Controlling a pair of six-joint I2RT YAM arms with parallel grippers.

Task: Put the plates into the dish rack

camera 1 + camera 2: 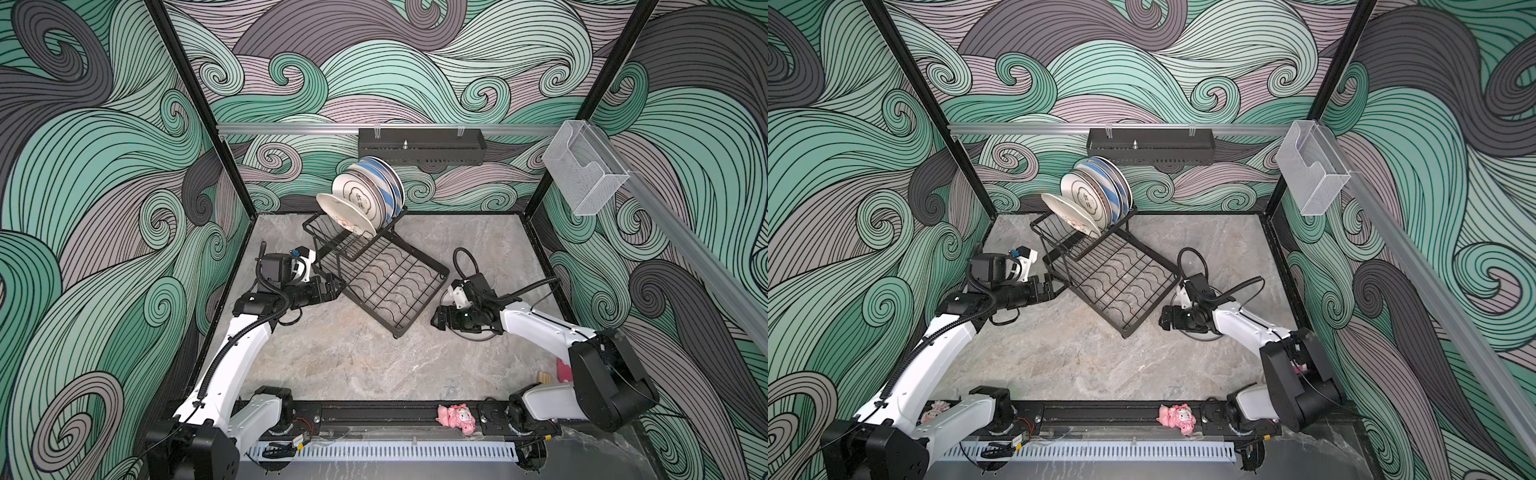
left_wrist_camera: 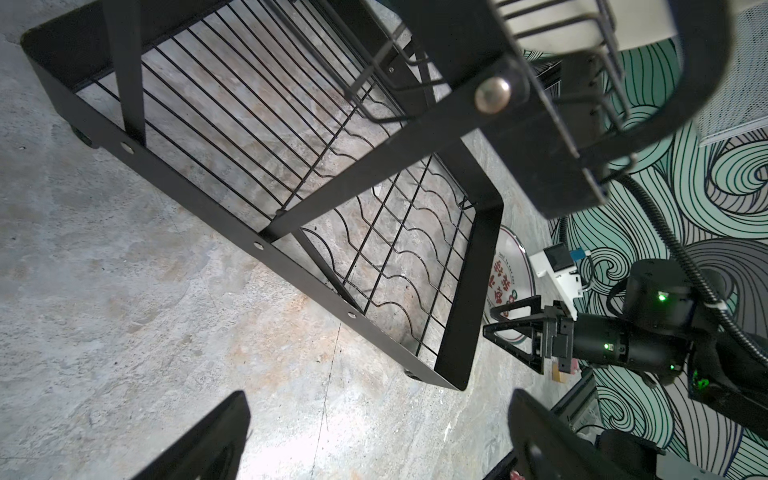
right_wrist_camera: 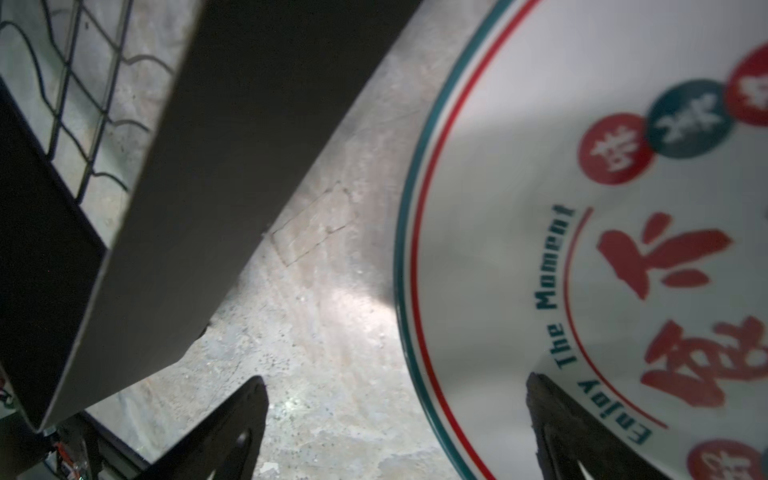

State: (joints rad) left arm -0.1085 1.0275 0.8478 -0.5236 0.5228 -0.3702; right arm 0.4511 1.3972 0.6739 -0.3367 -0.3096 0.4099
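Seemingly for a rim pinch, the right gripper (image 3: 395,380) is spread wide astride the edge of the red-lettered plate (image 3: 519,199), nothing gripped; the left gripper (image 2: 380,399) is likewise open, empty.

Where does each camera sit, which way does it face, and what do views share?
Top views: high in front, looking down at the dish rack and back wall; both arms show.
Left wrist: low beside the rack, facing across it to the right gripper; left gripper shows.
Right wrist: low, facing rack end and red-lettered plate; own fingers show.
Shared: both wrists see rack and plate.
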